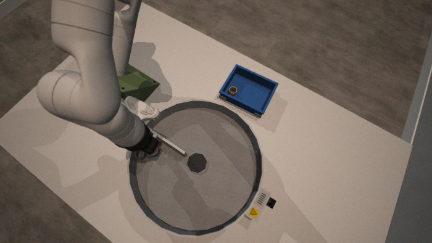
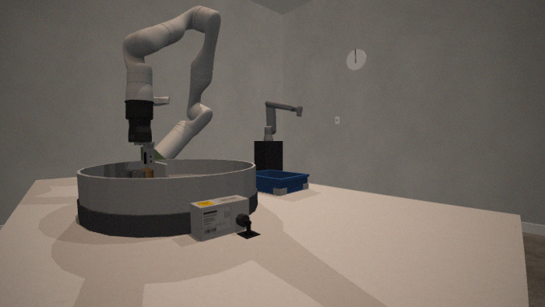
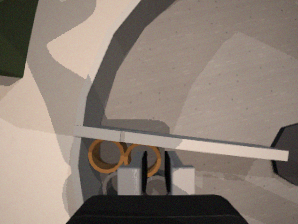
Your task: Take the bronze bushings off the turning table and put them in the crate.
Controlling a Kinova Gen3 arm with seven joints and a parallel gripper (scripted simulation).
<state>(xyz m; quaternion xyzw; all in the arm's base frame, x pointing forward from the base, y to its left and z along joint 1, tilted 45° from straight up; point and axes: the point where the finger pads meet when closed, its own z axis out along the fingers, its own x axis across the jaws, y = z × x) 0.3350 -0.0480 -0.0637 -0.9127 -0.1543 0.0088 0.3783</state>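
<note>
Hovering tool (image 1: 152,147) (image 2: 148,160) (image 3: 155,164): fingers partly spread, nothing pinched; just beside the white bar (image 1: 171,145) (image 3: 215,148)
Bronze bushings (image 2: 148,173) (image 3: 93,162): two, side by side on the turning table (image 1: 259,160) (image 2: 167,195) (image 3: 102,65); close along the bar
Steel bushings (image 1: 136,154) (image 3: 105,183): same side of the bar; farther from it than the bronze pair
Crate (image 1: 257,74) (image 2: 282,183): well apart from the bar; one bronze bushing (image 1: 232,94) inside

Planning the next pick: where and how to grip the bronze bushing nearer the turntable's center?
Judging by the wrist view, come from above and pinch the outer wall of that bronze bushing. It stands open end up, hemmed in by the bar and the other bronze bushing.
</note>
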